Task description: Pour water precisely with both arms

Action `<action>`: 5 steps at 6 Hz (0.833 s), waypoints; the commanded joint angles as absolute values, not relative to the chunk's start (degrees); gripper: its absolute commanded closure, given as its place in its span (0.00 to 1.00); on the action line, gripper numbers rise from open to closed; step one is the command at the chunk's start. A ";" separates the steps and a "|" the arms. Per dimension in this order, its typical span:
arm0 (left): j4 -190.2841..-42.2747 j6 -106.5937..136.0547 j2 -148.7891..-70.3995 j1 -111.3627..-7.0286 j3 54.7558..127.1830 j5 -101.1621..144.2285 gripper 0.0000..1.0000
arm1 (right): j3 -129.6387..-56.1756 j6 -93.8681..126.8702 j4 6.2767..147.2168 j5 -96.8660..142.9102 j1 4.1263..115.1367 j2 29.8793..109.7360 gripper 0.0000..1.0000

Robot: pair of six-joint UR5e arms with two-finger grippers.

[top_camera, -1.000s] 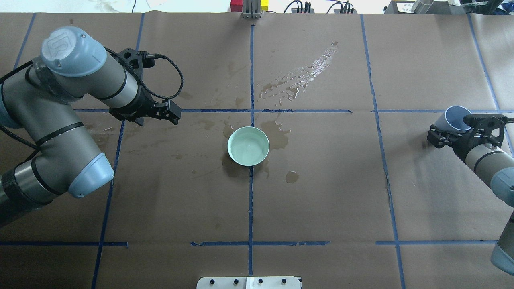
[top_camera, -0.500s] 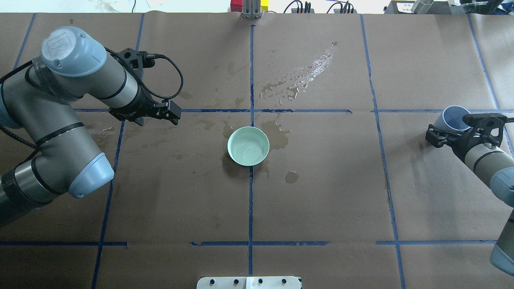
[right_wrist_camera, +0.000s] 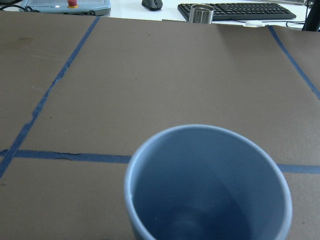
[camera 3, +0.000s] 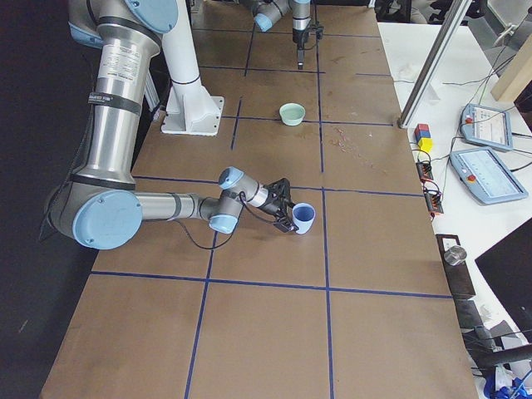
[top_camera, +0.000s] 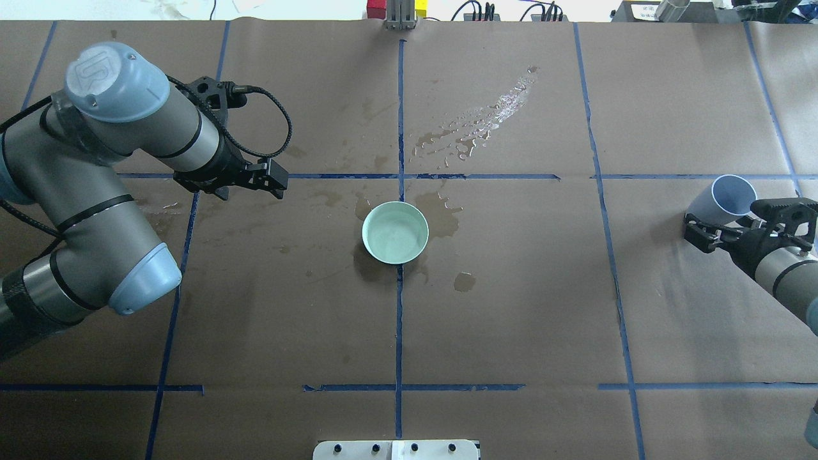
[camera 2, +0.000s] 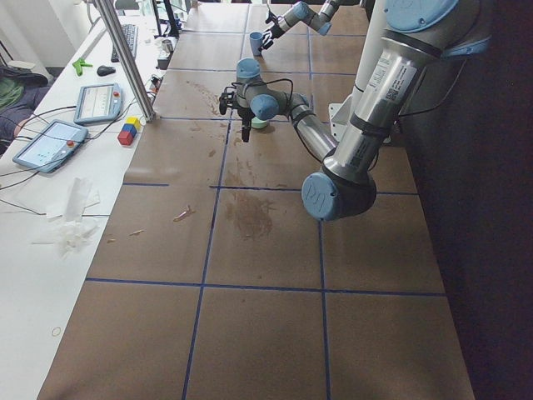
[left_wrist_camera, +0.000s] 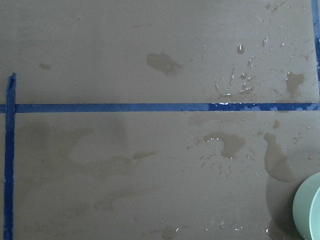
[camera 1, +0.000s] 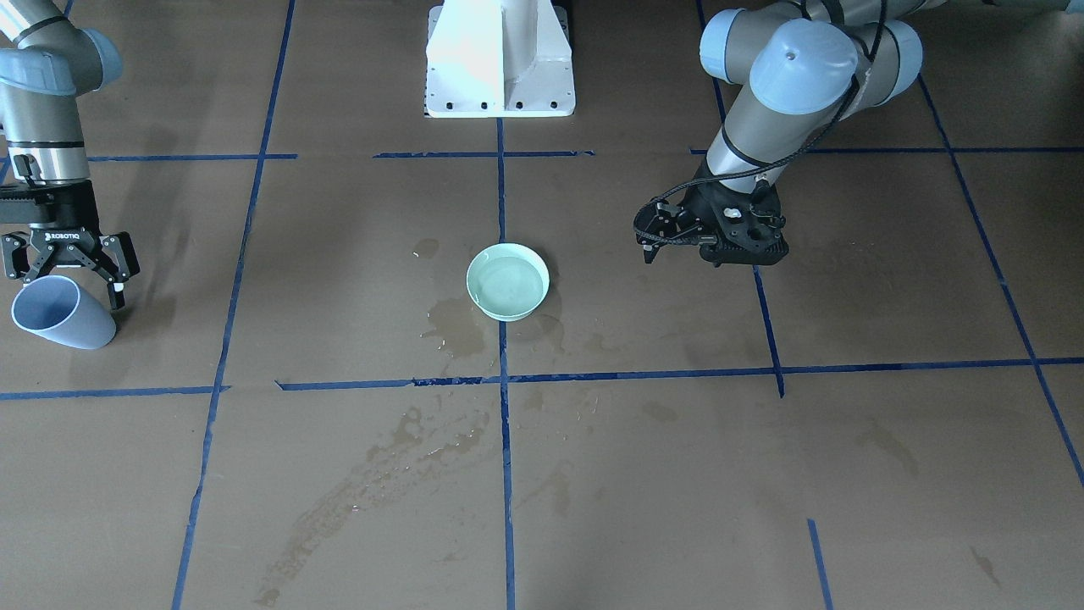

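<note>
In the front-facing view the right claw (camera 1: 64,284) stands at the far left with its jaws spread wide and holding nothing. The blue cup (camera 1: 61,315) sits at its 6 o'clock, its rim about level with the fingertips; whether they touch cannot be told. Water lies around the green bowl (camera 1: 506,314) at the middle of the table (camera 1: 762,474). The left claw (camera 1: 646,246) hangs at the bowl's 3 o'clock, well apart, its jaws wide open on nothing. A wet streak (camera 1: 364,491) trails off at the bowl's 7 o'clock.

In the overhead view the left claw (top_camera: 278,181) is at the bowl's (top_camera: 365,237) 10 o'clock. The right claw (top_camera: 725,218) is at its 3 o'clock, near the table's right edge. Broad bare table lies between each claw and the bowl.

In the left side view the bowl (camera 2: 261,124) peeks out behind the near arm's wrist, with the cup (camera 2: 256,42) far off at 12 o'clock.

In the right side view the cup (camera 3: 304,218) stands upright just beside the near claw's tips, and the bowl (camera 3: 292,114) is well apart at 12 o'clock.

In the left wrist view the bowl's rim (left_wrist_camera: 306,207) shows at 4 o'clock among damp patches.

In the right wrist view the cup's mouth (right_wrist_camera: 210,190) fills 6 o'clock. Open table runs beyond it to the far edge.
</note>
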State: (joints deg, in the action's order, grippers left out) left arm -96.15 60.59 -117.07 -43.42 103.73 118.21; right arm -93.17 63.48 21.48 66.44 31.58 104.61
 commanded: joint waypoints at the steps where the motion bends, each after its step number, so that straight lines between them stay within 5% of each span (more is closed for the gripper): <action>1: -96.15 60.73 -117.07 -43.42 103.80 118.21 0.00 | -93.16 63.54 15.59 66.53 29.28 108.35 0.01; 5: -96.15 62.40 -117.16 -43.42 104.15 118.12 0.00 | -94.65 59.35 3.36 76.61 30.83 118.19 0.01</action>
